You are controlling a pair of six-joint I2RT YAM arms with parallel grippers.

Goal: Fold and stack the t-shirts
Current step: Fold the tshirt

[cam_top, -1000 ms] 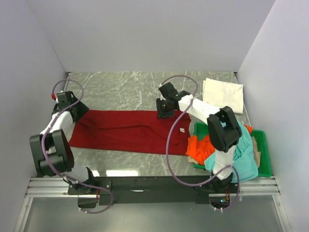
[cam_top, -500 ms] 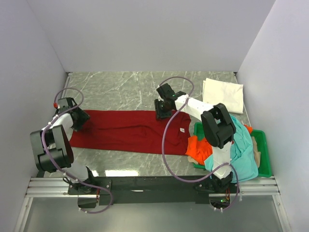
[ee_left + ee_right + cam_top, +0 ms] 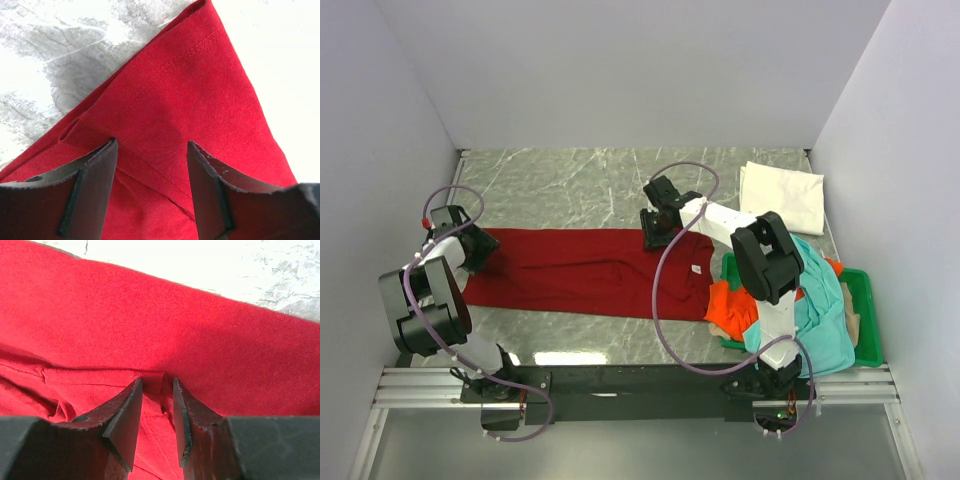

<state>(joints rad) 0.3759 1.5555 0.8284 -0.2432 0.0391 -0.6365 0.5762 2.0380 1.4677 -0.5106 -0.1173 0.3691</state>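
i think the step in hand is to take hold of the dark red shirt (image 3: pixel 580 272) for its next fold. to do it well, both sides should catch all the layers at the edge, close firmly, and lift together, so that the soft cloth does not twist or slip.

the left fingers (image 3: pixel 480 255) stand partly open just above the left end of the shirt, near the stitched hem, and hold nothing. the right fingers (image 3: pixel 653 238) are at its far edge, only narrowly apart, with a small ridge of red cloth between the tips. i cannot tell if they pinch it.

the red shirt lies flat on the table (image 3: pixel 570 185) as a long band from left to right, with some soft creases. the white shirt (image 3: pixel 780 195) lies folded at the back right. the orange shirt (image 3: pixel 730 305) and the teal shirt (image 3: pixel 820 325) are heaped on the green tray (image 3: pixel 866 320).
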